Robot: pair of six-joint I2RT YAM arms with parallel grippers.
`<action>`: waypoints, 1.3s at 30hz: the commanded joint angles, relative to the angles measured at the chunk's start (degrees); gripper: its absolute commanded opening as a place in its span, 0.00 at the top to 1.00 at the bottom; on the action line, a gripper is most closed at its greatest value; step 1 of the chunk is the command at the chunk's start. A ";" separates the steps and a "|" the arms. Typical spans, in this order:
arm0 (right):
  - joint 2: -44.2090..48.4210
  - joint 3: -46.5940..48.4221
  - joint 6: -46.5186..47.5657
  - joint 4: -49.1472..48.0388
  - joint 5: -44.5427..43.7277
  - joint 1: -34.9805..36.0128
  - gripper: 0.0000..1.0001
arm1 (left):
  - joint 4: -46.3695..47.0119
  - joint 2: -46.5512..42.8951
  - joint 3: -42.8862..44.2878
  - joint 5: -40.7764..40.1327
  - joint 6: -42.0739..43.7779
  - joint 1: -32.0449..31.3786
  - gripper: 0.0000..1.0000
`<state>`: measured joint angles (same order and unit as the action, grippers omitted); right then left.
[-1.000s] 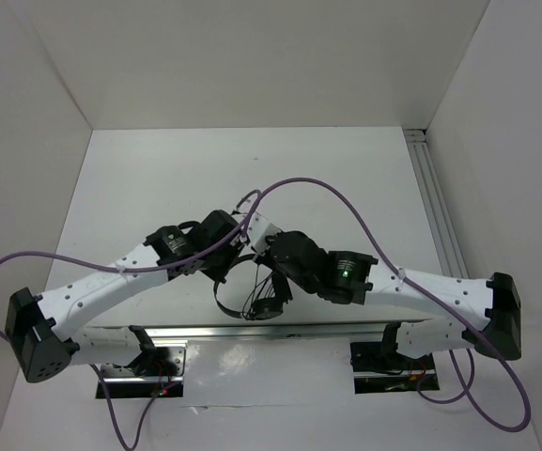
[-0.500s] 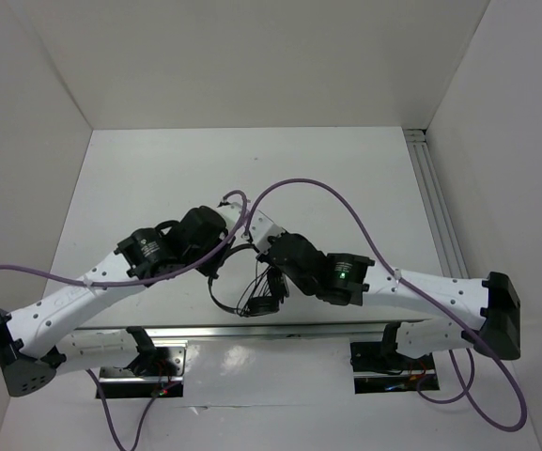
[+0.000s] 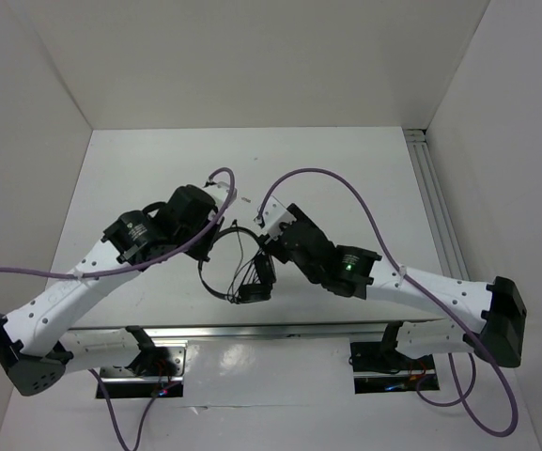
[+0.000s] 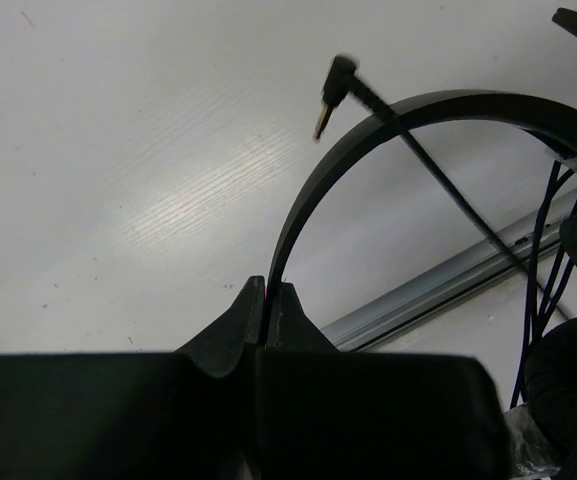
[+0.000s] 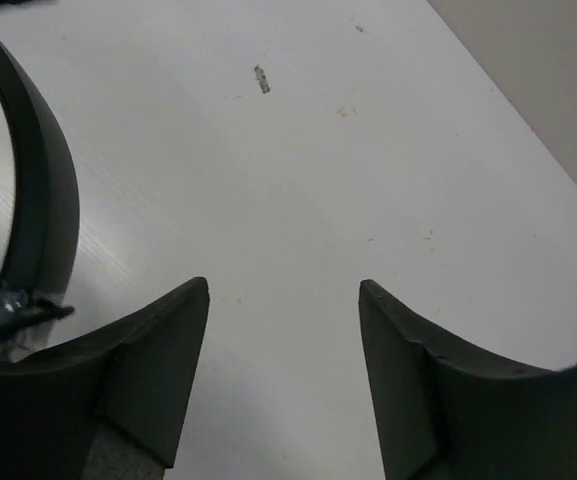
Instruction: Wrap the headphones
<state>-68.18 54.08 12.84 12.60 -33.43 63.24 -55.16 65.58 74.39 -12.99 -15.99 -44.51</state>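
Note:
The headphones are black, and their thin headband hangs between the two arms near the table's front. One ear cup has the thin black cord bunched beside it. My left gripper is shut on the headband, which arcs up and to the right from the fingertips. The cord's plug sticks out above the band, and an ear cup shows at the lower right. My right gripper stands open over bare table with nothing between its fingers. The headband passes to its left.
A metal rail runs along the table's near edge, and another rail runs along the right side. Thick purple cables loop over both arms. White walls close in the table on three sides.
My right gripper has opened wide and let go near the ear cup and cord. The left arm has carried the headband a little left and toward the back.

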 commanded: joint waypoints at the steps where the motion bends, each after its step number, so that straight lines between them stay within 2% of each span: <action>1: 0.77 -0.74 -0.01 -4.77 3.20 -1.18 0.28 | 3.21 -0.28 3.92 3.67 -0.28 3.45 1.00; 3: 0.77 -0.74 -0.54 -4.78 4.60 -2.16 0.27 | 3.21 -0.28 3.92 4.29 -0.27 4.69 1.00; 4: 0.77 -0.74 -0.54 -4.78 5.12 -2.86 0.14 | 3.21 -0.28 3.92 4.29 -0.27 5.74 1.00; 9: 0.77 -3.28 -1.06 -6.80 5.83 -5.66 0.11 | 3.21 0.95 5.14 5.17 -0.27 8.74 1.00; 13: -1.68 -3.81 -3.25 -8.29 1.19 -8.83 0.01 | 1.55 3.49 5.68 6.40 -0.27 12.07 1.00; 20: -3.54 -2.23 -10.97 -9.00 -1.29 -16.65 0.01 | -0.47 11.22 4.45 -0.45 -0.36 11.90 1.00; 23: -3.01 -2.23 -13.19 -8.29 1.17 -20.00 0.01 | -1.01 17.11 5.50 -3.69 -0.97 9.62 1.00; 28: -0.73 -2.06 -15.03 -7.68 4.42 -20.53 0.01 | 1.26 23.09 6.99 -4.23 -0.97 9.87 1.00; 31: 1.82 -1.35 -16.79 -6.37 7.32 -20.53 0.01 | 4.17 26.08 8.31 1.56 -1.50 12.25 1.00; 34: 5.24 -0.82 -17.49 -4.88 8.73 -20.53 0.01 | 7.60 26.88 9.63 0.87 -1.50 12.78 1.00; 39: 9.73 -0.82 -19.25 -2.85 10.57 -20.53 0.01 | 9.36 33.01 12.26 -0.72 -3.26 13.31 1.00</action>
<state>-61.17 51.03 -3.90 8.64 -24.56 42.74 -49.15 95.94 84.03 -14.06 -17.08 -31.51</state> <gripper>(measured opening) 0.991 0.065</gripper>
